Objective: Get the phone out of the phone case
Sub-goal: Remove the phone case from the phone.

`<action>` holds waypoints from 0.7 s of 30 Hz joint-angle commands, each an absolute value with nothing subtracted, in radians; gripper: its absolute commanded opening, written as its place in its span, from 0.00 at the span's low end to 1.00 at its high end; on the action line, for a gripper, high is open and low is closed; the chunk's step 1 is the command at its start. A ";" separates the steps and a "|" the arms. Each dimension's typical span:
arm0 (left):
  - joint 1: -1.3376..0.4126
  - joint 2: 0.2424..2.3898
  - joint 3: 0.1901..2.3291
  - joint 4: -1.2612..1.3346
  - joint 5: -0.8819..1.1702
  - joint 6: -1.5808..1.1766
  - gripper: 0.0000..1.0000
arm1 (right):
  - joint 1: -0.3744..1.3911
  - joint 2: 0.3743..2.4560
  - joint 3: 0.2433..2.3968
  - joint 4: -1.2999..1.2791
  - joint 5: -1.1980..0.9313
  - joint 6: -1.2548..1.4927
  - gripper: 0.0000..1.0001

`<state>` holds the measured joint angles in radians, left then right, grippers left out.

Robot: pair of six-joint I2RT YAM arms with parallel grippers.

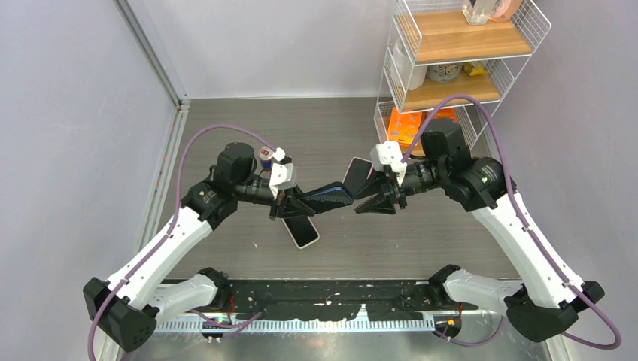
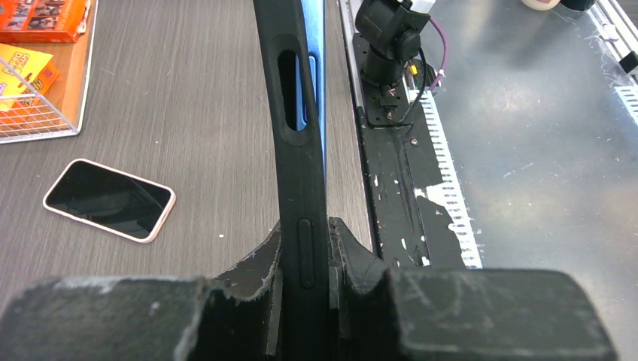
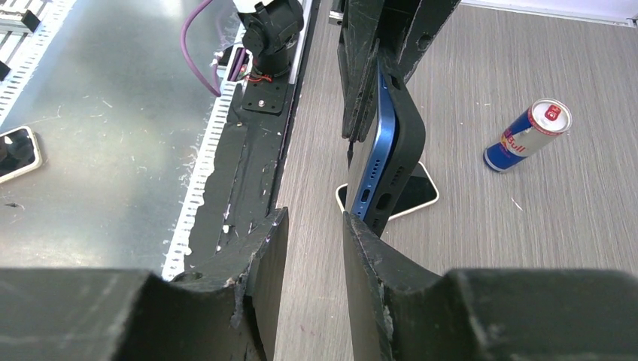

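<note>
The left tool (image 1: 295, 203) is clamped on one end of the phone case (image 2: 290, 188). It holds the case on edge in the air over the middle of the bench (image 1: 316, 128). That grip looks meant to anchor the case while leaving the other end free for the second arm. The black case is the first container here. The blue phone (image 2: 314, 83) sits inside it, its rim showing along one long side and at the free end, so it is not yet out. A bare pink-edged handset (image 2: 109, 199) lies flat on the bench just below the held one, toward the near edge. A drink can (image 3: 527, 134) stands upright left of the middle. The right tool (image 3: 314, 218) faces the case's free end with its jaws apart and grips nothing. One fingertip is just beside the bottom corner, probably lined up to push or peel there, though I cannot tell whether it touches. At the far right corner stands a wire rack (image 1: 406, 45). It holds orange boxes (image 1: 410, 124) on its lowest tier and small items on the wooden shelves above, too small to name.
</note>
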<state>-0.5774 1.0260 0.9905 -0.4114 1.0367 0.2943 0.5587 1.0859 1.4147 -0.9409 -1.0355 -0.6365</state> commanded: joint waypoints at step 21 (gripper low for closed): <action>-0.577 1.000 0.992 -0.291 1.073 0.260 0.00 | 0.554 1.118 1.402 -0.874 -1.059 -0.610 0.38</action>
